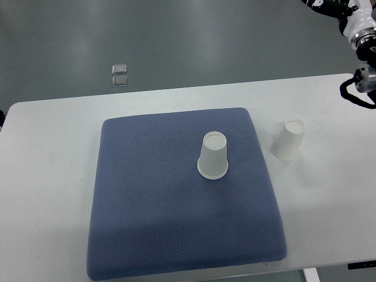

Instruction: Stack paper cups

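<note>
Table, white, carries a blue quilted cushion laid roughly square across its middle, its near edge close to the table's near edge. Two white paper cups are present, both standing upside down with the wider rim on the surface and the narrower base facing up. The first cup sits on the cushion, right of its centre and toward the far half. The second cup stands on the bare table just beside the cushion's right edge, not touching it, and well apart from the first cup; the two are not stacked. Neither cup is in contact with any hand. The right arm enters at the upper right corner of the view, black and white in its segments, raised over the floor beyond the far table edge. The right hand shows only partly at the top border near the upper right corner, beyond the table, as a dark shape cut off by the picture's edge; whether its fingers are spread or curled cannot be told, and nothing is seen held in it. On the grey floor beyond the table lie two small square floor plates, one just behind the other
</note>
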